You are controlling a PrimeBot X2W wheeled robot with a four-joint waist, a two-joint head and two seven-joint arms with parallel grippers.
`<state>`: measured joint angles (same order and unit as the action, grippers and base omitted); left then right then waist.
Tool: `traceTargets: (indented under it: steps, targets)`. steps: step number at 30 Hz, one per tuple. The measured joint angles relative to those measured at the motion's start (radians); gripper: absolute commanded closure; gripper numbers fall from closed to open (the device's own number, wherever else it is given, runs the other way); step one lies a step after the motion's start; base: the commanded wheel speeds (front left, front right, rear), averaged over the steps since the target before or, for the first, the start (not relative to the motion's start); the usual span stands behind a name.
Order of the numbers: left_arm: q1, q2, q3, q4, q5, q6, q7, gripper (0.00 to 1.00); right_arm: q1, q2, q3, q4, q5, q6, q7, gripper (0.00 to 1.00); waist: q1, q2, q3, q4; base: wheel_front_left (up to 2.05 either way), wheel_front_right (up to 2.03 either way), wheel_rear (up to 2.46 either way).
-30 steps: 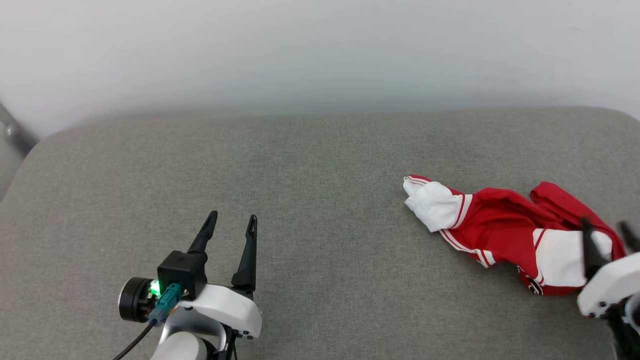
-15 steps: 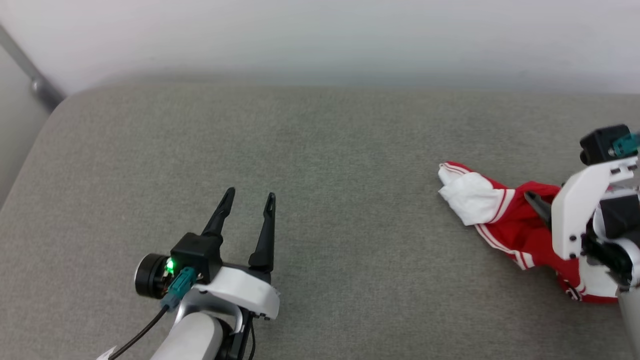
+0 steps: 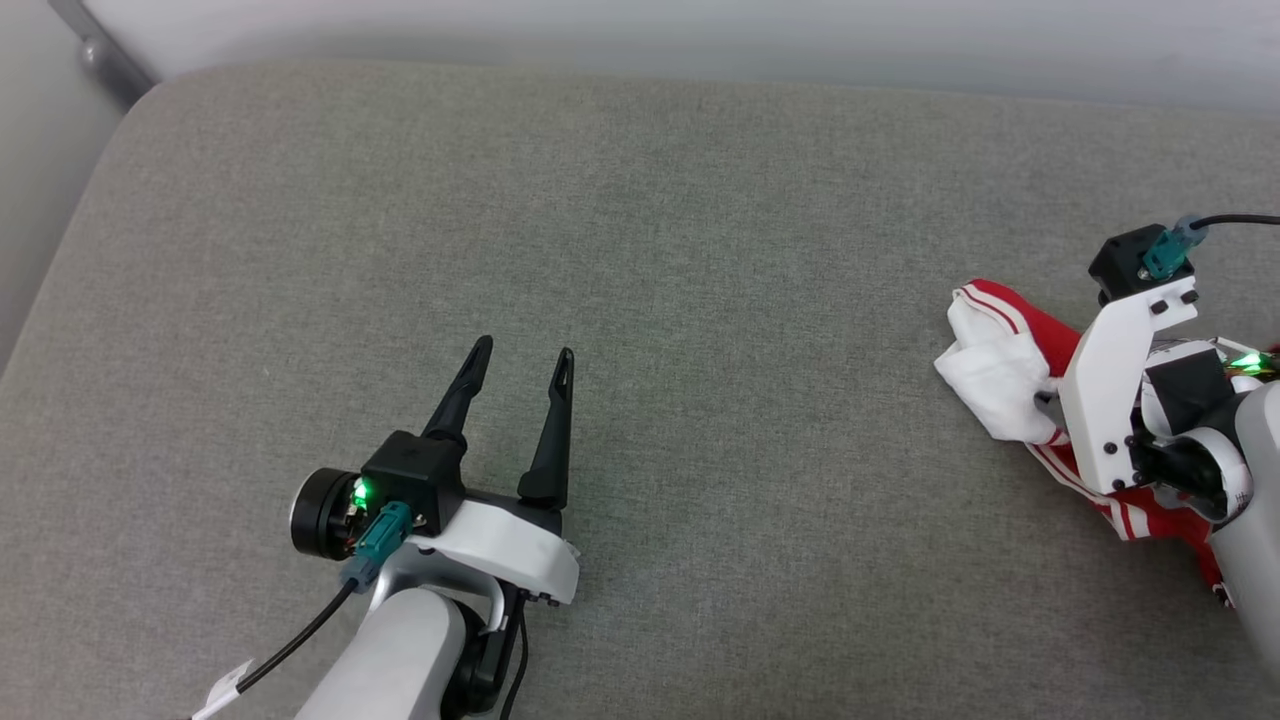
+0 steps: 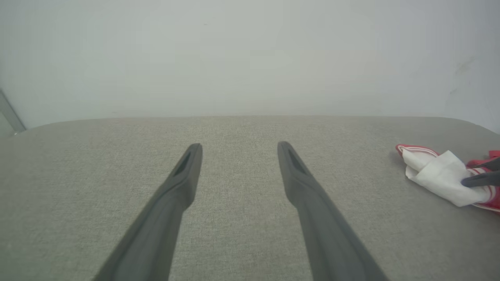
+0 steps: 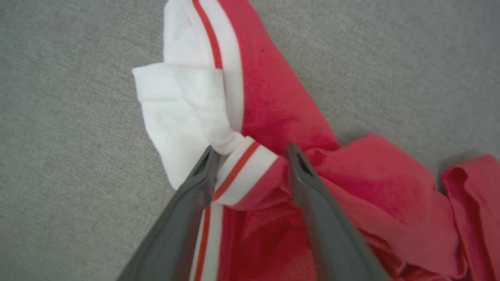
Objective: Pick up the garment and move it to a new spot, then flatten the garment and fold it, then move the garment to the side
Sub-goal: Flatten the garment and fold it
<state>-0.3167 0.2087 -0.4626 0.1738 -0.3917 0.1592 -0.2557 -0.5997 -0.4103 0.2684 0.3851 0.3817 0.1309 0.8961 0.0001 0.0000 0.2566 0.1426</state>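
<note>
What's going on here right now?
The robot's right hand is down on the crumpled red and white garment, at the right side of the grey padded surface. Its jaws stand apart on either side of a bunched bit of striped sleeve trim, not yet pinched shut. The left hand hovers open over bare surface, well apart from the garment. Nothing is lifted, flattened or folded yet.

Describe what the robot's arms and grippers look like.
The left gripper and right gripper each have two long, tapering dark grey fingers with slotted tips. Behind each sits a white shell, a black camera block with a teal plug and black cable, and a green light. The forearms are pale grey.
</note>
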Motion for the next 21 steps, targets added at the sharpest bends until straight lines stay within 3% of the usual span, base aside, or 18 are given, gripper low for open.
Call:
traceTargets:
  steps: [6, 13, 21]
  targets:
    - [0.001, 0.001, 0.011, 0.018, 0.001, -0.001, -0.003, 0.0, -0.016, 0.004, 0.012, -0.027, 0.004, 0.0, -0.114, 1.0, 0.0, 0.0, -0.03, -0.018, 0.0, 0.0, 0.0]
    - [0.012, 0.006, 0.014, 0.024, 0.001, -0.002, -0.004, 0.0, -0.01, 0.063, 0.053, -0.147, -0.001, 0.0, -0.259, 1.0, 0.0, 0.0, -0.079, -0.047, 0.0, 0.0, 0.0]
    - [0.04, 0.01, 0.009, 0.024, 0.0, 0.0, -0.004, 0.0, 0.225, 0.14, 0.249, -0.218, 0.073, 0.0, -0.335, 1.0, 0.0, 0.0, -0.114, -0.067, 0.0, 0.0, 0.0]
